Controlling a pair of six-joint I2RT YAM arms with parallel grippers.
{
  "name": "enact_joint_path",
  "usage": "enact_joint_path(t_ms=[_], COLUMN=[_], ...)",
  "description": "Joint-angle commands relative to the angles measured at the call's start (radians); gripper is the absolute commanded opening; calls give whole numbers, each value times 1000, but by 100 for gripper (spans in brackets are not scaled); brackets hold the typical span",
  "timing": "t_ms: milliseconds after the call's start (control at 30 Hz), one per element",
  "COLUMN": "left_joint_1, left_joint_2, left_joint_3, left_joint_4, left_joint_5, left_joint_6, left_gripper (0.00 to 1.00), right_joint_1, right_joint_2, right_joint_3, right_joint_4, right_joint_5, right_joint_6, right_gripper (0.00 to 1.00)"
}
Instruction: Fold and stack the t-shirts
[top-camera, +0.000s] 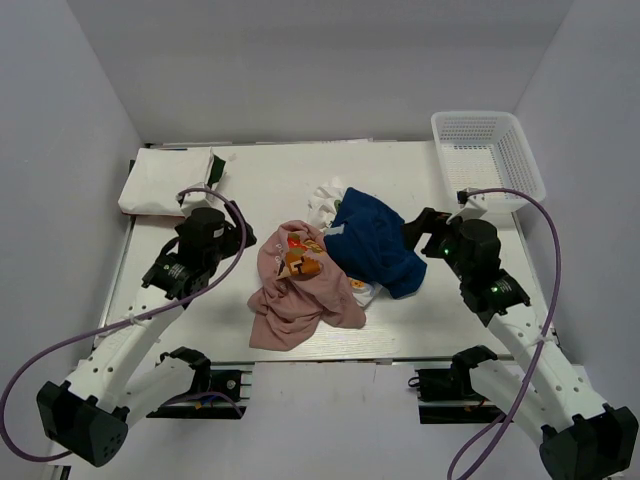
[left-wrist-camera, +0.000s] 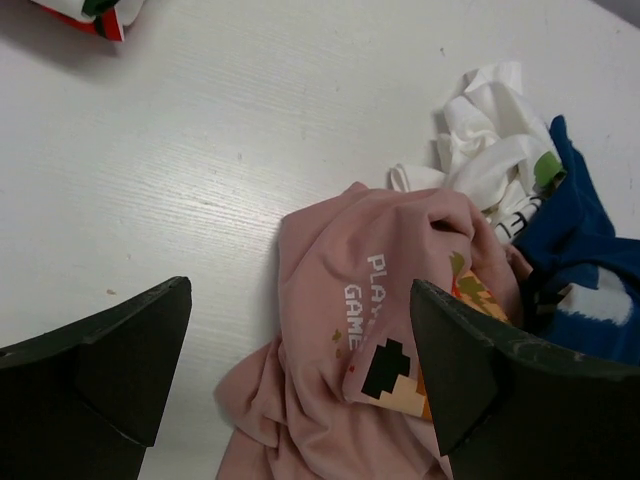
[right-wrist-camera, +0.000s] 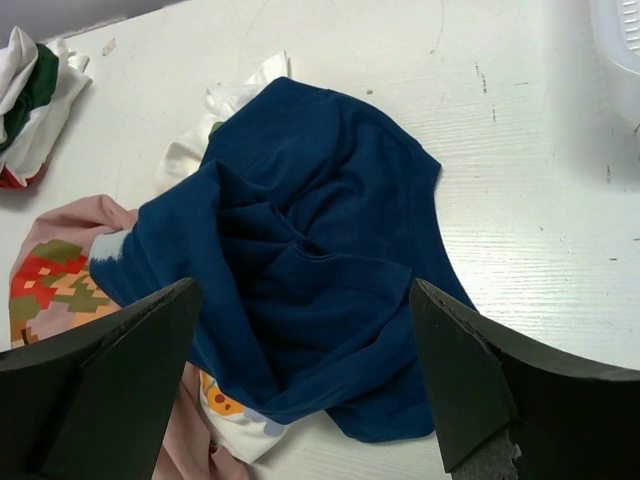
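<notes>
A crumpled pile of t-shirts lies mid-table. The dusty-pink t-shirt (top-camera: 298, 295) with an orange pixel print is at the left and the royal-blue t-shirt (top-camera: 375, 243) at the right, partly over it. A white t-shirt (top-camera: 324, 198) sticks out behind them, and white printed cloth (top-camera: 362, 290) shows under the blue. A folded white t-shirt (top-camera: 165, 181) lies at the far left. My left gripper (top-camera: 243, 237) is open and empty, just left of the pink t-shirt (left-wrist-camera: 330, 330). My right gripper (top-camera: 421, 228) is open and empty, above the right edge of the blue t-shirt (right-wrist-camera: 320, 250).
A white lattice basket (top-camera: 487, 157) stands at the far right corner, behind the right arm; its rim shows in the right wrist view (right-wrist-camera: 622, 30). Grey walls close in the table on three sides. Bare tabletop (top-camera: 270, 175) lies between the folded t-shirt and the pile.
</notes>
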Motion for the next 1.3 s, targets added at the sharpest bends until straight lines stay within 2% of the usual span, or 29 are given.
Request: enact_joint_path(t_ms=[0,233,300,433,567,800,900,933,967,1033,1100,1133,1267], left_joint_1=[5,-4,-4,-4,-4,-4,-4,-4,-4,-4,-4,-4,-4], left_joint_2=[-1,-32,-32,-12,-3,-12,-12,-12,-12,-12,-12,-12,-23], left_joint_3=[-28,-77,-86,-97,-140,-161,-173,-173,-173,-173,-173,-173,-183], left_joint_4=[30,91,91,100,114,116,125,125,125,125,125,113,113], left_joint_5=[26,71,71,110,152,152,161,161,150,140,124,115,97], left_joint_6=[10,35,35,19,19,19,19,19,19,19,19,19,19], left_gripper=[100,100,100,100,100,100,100,100,100,100,100,100,100], right_joint_1=[-4,-4,-2,11,74,246,266,274,275,272,268,263,232], right_joint_2=[5,12,35,107,253,555,658,705,742,781,792,770,720], right_joint_3=[18,-33,-21,59,139,239,287,297,309,395,479,502,714], right_joint_4=[29,64,64,-5,-72,-33,-46,-52,-59,-98,-137,-151,-198], right_joint_5=[-14,-85,-152,-188,-188,-143,-125,-73,-61,10,44,147,326], right_joint_6=[-11,15,-9,-124,-161,-232,-197,-177,-163,-126,-65,-53,-17], right_gripper=[90,90,90,90,90,90,90,90,88,55,9,0,0])
